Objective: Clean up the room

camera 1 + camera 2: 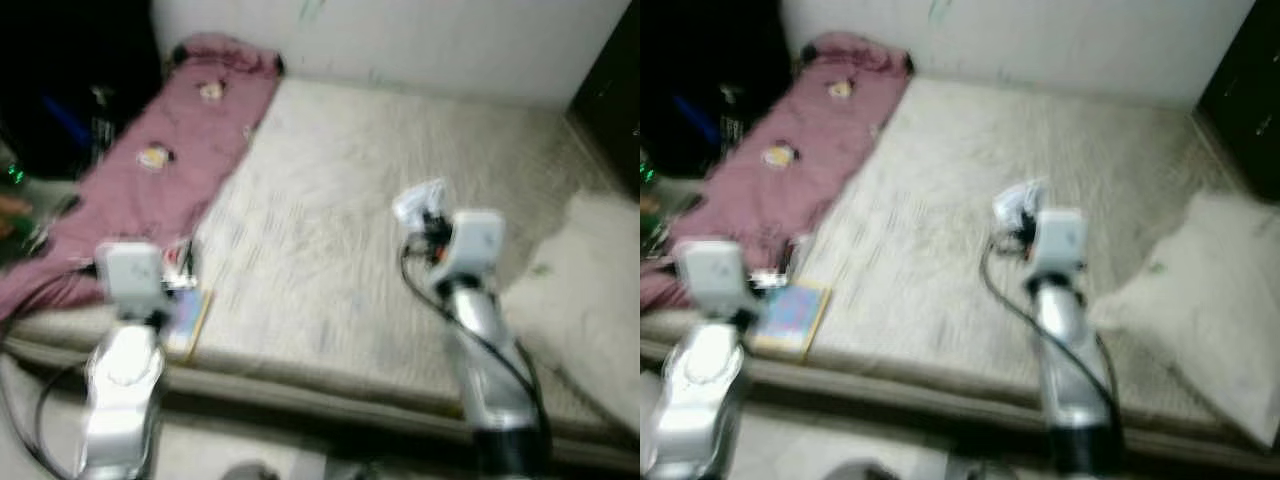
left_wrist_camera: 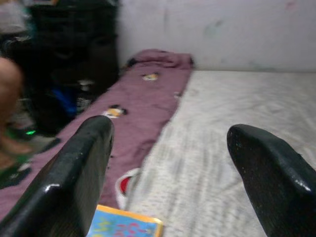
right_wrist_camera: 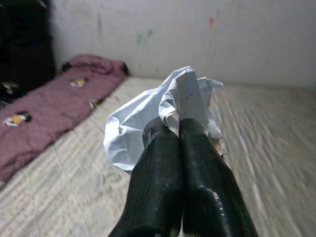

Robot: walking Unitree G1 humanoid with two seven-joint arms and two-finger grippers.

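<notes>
Right gripper point(image 3: 178, 131) clamped on a crumpled paper point(image 3: 163, 116), held above the mattress point(image 1: 330, 230) centre. Left gripper point(image 2: 168, 148) fingers spread wide, empty, over a book point(image 1: 790, 315) at the mattress's seven o'clock edge; pink blanket point(image 1: 150, 170) at ten o'clock.

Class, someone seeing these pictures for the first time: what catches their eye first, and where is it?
The right pincer, shut on a crumpled white paper above the middle of the mattress. Next, the maroon blanket along the mattress's left edge, and the colourful book at its near left corner, by the open left pincer.
</notes>
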